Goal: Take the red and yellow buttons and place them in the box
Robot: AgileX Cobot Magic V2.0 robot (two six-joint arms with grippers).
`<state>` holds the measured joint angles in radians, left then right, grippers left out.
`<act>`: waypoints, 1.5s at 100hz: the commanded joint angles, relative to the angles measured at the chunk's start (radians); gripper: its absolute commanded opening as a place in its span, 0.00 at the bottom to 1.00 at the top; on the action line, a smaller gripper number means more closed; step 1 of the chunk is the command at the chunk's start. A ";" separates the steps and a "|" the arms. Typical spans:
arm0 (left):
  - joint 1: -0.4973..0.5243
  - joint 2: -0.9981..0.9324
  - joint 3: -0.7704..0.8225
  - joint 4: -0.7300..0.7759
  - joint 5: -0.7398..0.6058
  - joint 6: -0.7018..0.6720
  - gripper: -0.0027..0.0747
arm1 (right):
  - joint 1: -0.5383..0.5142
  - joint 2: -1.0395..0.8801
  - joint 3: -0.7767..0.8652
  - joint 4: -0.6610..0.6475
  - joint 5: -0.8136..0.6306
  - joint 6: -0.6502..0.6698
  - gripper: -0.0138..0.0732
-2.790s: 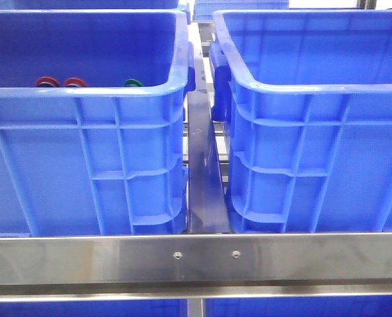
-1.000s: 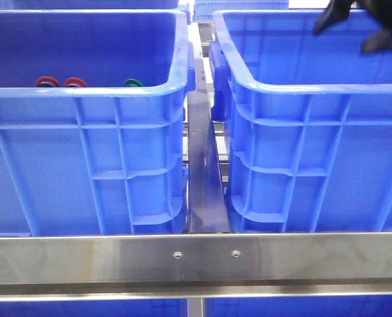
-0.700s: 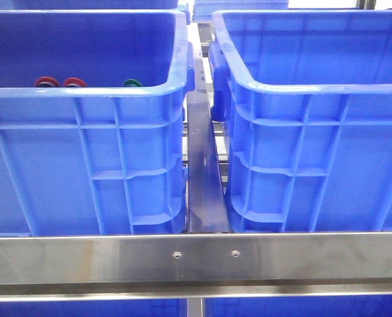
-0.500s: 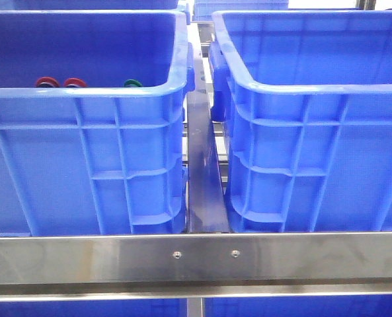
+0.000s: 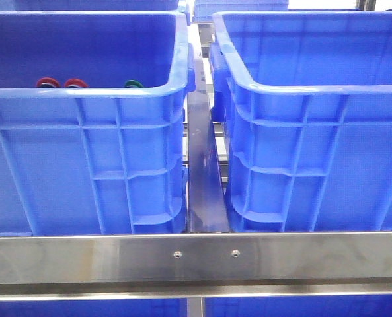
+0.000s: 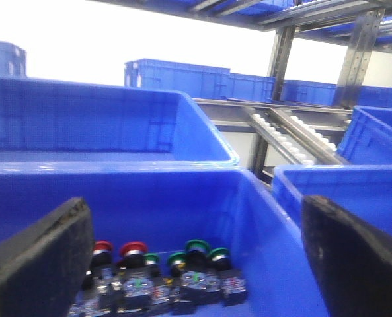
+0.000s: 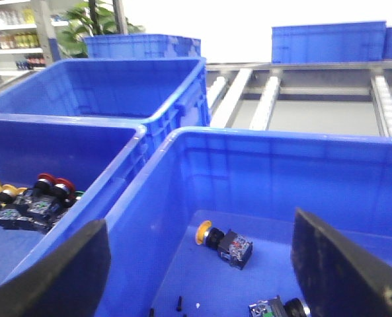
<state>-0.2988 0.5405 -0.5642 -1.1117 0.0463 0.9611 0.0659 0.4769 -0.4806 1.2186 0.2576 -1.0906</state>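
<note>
Front view: two blue crates side by side, left crate (image 5: 83,165) and right crate (image 5: 314,158), no arm showing.

Left gripper (image 6: 196,264): jaws wide apart, empty, poised above the left crate; red buttons (image 6: 133,249) lie below and just ahead of its fingers, touching the green buttons (image 6: 197,247).

Right gripper (image 7: 196,264): jaws wide apart, empty, over the right crate; one yellow button (image 7: 203,232) below, ahead of the fingertips.

Hazard, judged: reds and greens sit packed together, so a descending jaw may pinch a green piece or nudge the cluster; the crate wall is near the right finger and could catch it.
</note>
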 commanded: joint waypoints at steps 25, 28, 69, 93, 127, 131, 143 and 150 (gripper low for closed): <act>0.004 -0.113 0.031 0.082 -0.076 -0.003 0.80 | -0.008 -0.084 -0.007 0.008 -0.025 -0.015 0.83; 0.004 -0.113 0.031 0.082 -0.076 -0.003 0.79 | -0.008 -0.084 -0.007 0.008 -0.028 -0.015 0.83; 0.004 -0.113 0.031 0.082 -0.076 -0.003 0.01 | -0.008 -0.084 -0.007 0.009 -0.065 -0.015 0.09; 0.004 -0.110 0.031 0.082 -0.076 -0.003 0.01 | -0.008 -0.084 -0.007 0.010 -0.065 -0.015 0.08; 0.004 -0.110 0.031 0.082 -0.076 -0.003 0.01 | -0.008 -0.084 -0.007 0.010 -0.065 -0.015 0.08; 0.004 -0.110 0.031 0.082 -0.076 -0.003 0.01 | -0.008 -0.084 -0.007 0.010 -0.065 -0.015 0.08; 0.004 -0.110 0.031 0.082 -0.076 -0.003 0.01 | -0.008 -0.084 -0.007 0.010 -0.065 -0.015 0.08; 0.004 -0.110 0.031 0.082 -0.076 -0.003 0.01 | -0.008 -0.084 -0.007 0.010 -0.065 -0.015 0.08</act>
<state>-0.2988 0.4222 -0.5073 -1.0302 0.0096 0.9611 0.0659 0.3876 -0.4602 1.2123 0.2294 -1.0924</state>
